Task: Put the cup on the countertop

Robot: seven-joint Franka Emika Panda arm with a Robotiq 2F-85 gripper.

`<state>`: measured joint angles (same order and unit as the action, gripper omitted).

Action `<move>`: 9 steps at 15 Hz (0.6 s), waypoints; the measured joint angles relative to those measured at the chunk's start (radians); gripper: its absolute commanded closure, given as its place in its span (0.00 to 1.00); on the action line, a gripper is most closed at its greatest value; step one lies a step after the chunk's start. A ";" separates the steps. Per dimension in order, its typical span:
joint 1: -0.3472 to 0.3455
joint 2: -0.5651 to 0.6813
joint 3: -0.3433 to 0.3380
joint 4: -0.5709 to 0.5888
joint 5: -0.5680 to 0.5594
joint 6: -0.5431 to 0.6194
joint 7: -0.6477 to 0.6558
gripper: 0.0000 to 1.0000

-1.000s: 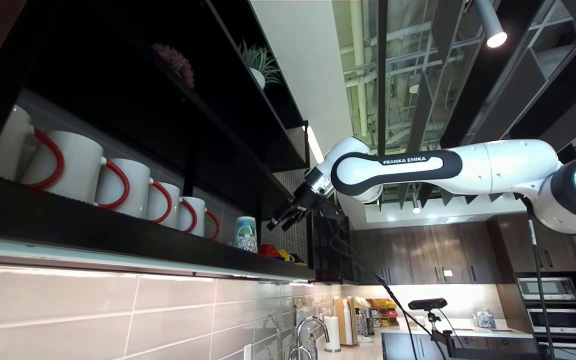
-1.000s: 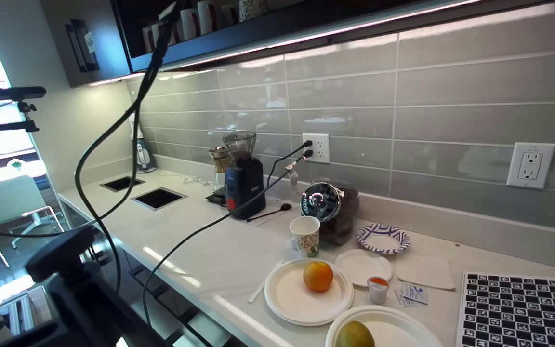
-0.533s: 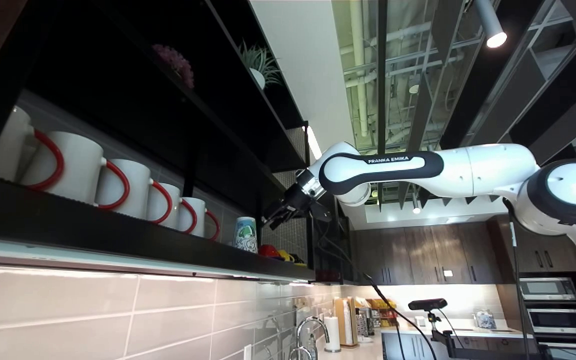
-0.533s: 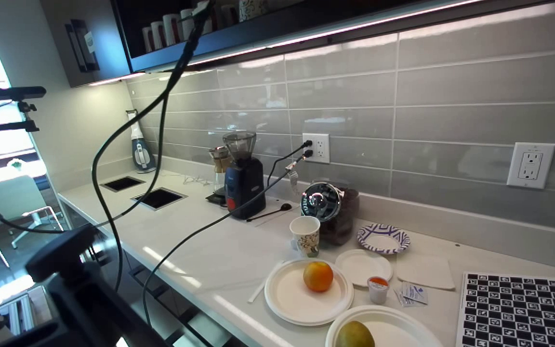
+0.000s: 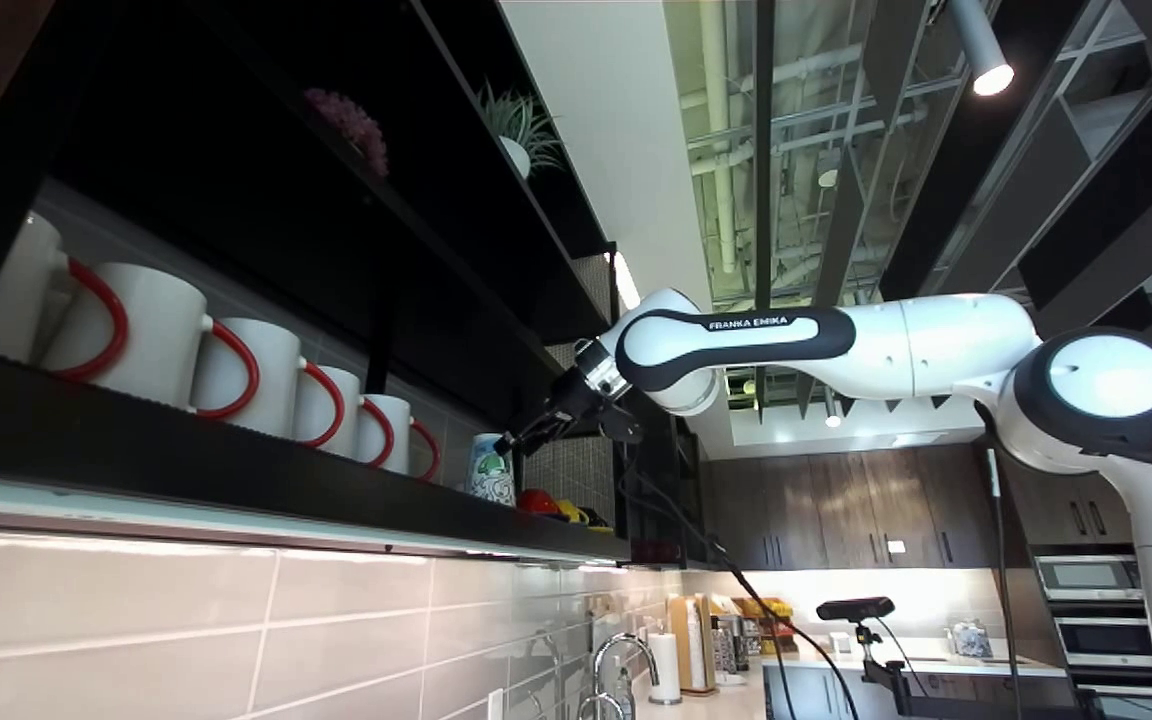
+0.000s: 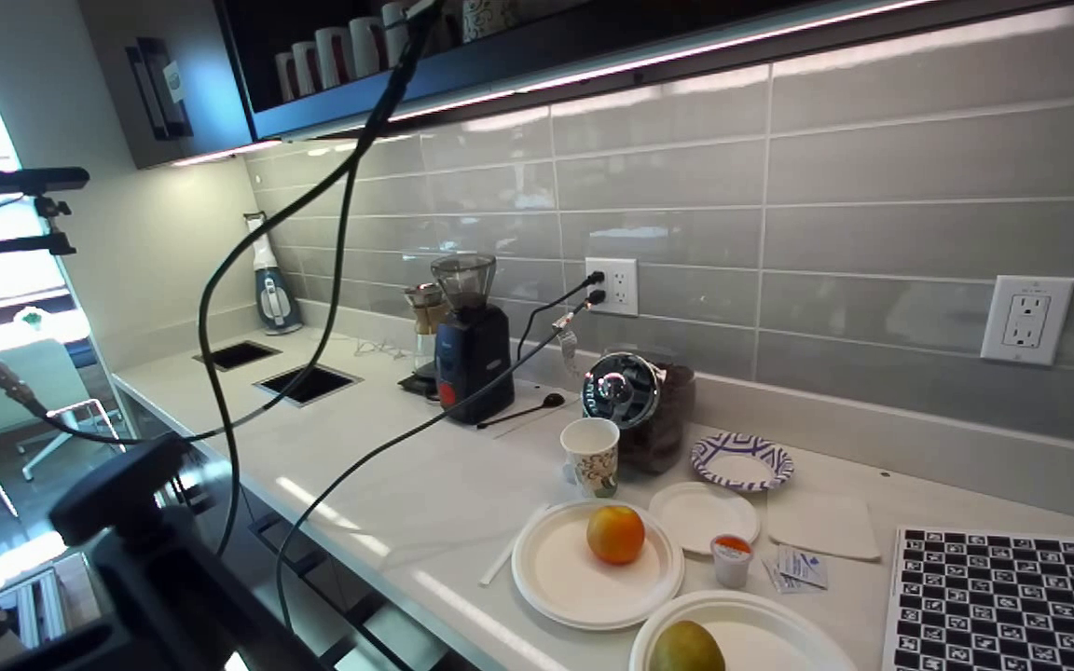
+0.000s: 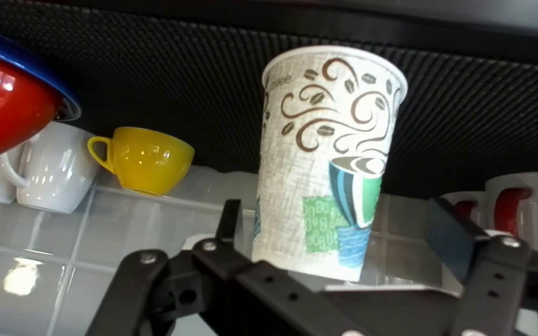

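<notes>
The cup (image 5: 491,480), a paper cup with blue, green and brown print, stands rim down on the black shelf (image 5: 336,495), past the row of mugs. It fills the middle of the wrist view (image 7: 297,177), where it looks upright. My gripper (image 5: 516,446) is open, reaching to the upper part of the cup in an exterior view. In the wrist view the fingers (image 7: 456,240) stand on either side of the cup, with a visible gap on the right. I cannot tell how deep the cup sits between them. The white countertop (image 6: 434,485) shows in an exterior view.
White mugs with red handles (image 5: 171,335) stand on one side of the cup. A yellow cup (image 7: 152,161) and a red bowl (image 7: 7,107) are on the other side. Another shelf is overhead. The countertop holds a paper cup (image 6: 590,457), plates, an orange (image 6: 616,534) and a grinder (image 6: 474,359).
The arm and open gripper have moved left in an exterior view, up to the cup. The hanging cables have swung to the right in an exterior view. The cup has not moved.
</notes>
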<state>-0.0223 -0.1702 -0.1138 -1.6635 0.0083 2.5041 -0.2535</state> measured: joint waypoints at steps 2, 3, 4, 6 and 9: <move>0.000 0.014 -0.001 0.011 0.013 0.016 -0.002 0.00; 0.000 0.021 -0.001 0.016 0.021 0.023 -0.003 0.00; 0.000 0.027 -0.002 0.021 0.030 0.031 -0.003 0.00; -0.001 0.039 -0.004 0.025 0.047 0.046 -0.003 0.00; -0.002 0.052 -0.005 0.031 0.069 0.062 -0.003 0.00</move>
<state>-0.0242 -0.1183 -0.1187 -1.6325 0.0777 2.5661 -0.2560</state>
